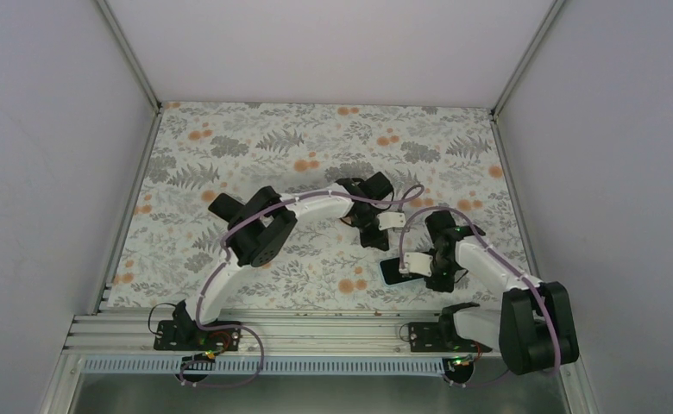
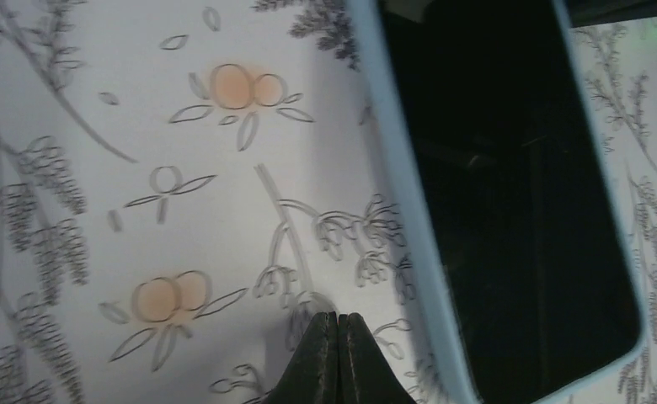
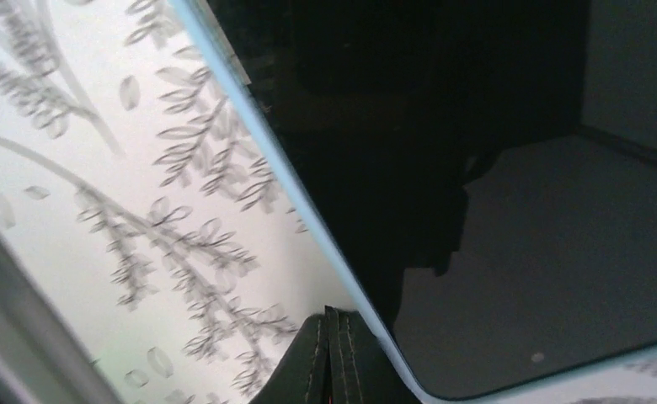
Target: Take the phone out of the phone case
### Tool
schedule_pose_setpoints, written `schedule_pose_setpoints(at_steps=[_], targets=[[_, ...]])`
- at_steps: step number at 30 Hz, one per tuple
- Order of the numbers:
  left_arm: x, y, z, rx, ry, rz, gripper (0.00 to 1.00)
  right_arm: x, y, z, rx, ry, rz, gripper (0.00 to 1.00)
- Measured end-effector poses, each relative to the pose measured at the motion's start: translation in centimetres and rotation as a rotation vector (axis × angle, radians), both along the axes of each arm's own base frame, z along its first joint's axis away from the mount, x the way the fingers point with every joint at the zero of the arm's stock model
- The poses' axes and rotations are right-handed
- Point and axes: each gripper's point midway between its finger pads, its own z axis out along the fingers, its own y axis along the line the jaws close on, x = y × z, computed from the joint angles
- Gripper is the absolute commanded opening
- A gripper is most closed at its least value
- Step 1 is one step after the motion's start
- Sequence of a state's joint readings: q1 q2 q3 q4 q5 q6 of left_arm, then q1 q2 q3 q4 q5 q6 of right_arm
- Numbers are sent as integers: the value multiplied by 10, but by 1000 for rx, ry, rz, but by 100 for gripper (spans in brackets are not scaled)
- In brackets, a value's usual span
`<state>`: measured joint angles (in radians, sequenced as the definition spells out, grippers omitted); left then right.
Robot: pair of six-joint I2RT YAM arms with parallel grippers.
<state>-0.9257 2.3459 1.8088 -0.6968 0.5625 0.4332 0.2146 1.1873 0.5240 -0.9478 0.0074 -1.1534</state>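
Observation:
The phone [image 2: 510, 210] lies screen up on the flowered cloth, its black glass framed by a pale blue phone case [image 2: 401, 168]. My left gripper [image 2: 338, 318] is shut and empty, its tips over the cloth just left of the case's long side. In the right wrist view the phone [image 3: 519, 252] fills the right half. My right gripper [image 3: 333, 313] is shut right against the case rim [image 3: 304, 210] near a corner, holding nothing. From above, only a dark end of the phone [image 1: 391, 271] shows between the left gripper [image 1: 374, 244] and the right gripper [image 1: 406, 266].
The flowered tablecloth [image 1: 316, 155] covers the table. White walls with metal posts [image 1: 130, 52] close in the left, right and back. An aluminium rail [image 1: 316, 332] carrying both arm bases runs along the near edge.

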Motion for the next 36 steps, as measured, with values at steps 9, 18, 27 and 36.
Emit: schedule_pose_setpoints(at_steps=[9, 18, 27, 36], targets=[[-16, 20, -2, 15, 17, -15, 2, 20, 5, 0, 48, -103, -62, 4], [-10, 78, -3, 69, 27, 65, 2, 90, 33, 6, 177, -242, -121, 4], [-17, 72, -2, 50, 18, 45, 2, 138, 66, 19, 324, -228, -135, 4], [-24, 73, -3, 41, 20, 34, 2, 151, 84, 21, 370, -166, -136, 4]])
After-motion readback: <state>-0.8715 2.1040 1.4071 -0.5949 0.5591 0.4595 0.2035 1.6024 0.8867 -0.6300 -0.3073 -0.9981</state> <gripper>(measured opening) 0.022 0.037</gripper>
